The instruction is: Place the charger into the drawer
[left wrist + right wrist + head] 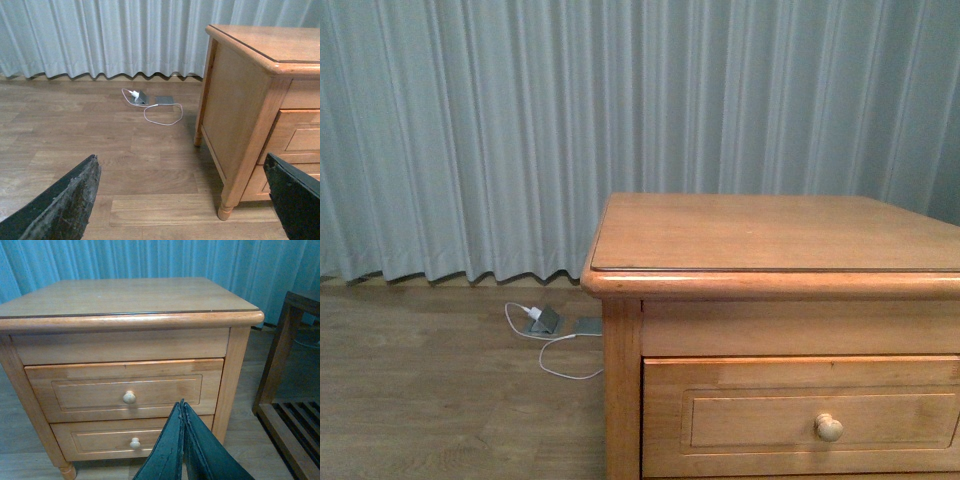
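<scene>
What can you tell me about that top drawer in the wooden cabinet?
The drawer is the upper of two in the cabinet. It looks like honey-brown wood, wide, with a recessed panel front and one round pale knob at its middle. It is fully shut, its front level with the frame, so its inside is hidden. Nothing touches it: the right gripper, jaws together, hangs in front of it, short of the knob.

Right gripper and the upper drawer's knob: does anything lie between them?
Nothing. In the right wrist view, the right gripper, shut and empty, faces the drawer with only open air before its knob. The charger lies on the floor near the curtain.
</scene>
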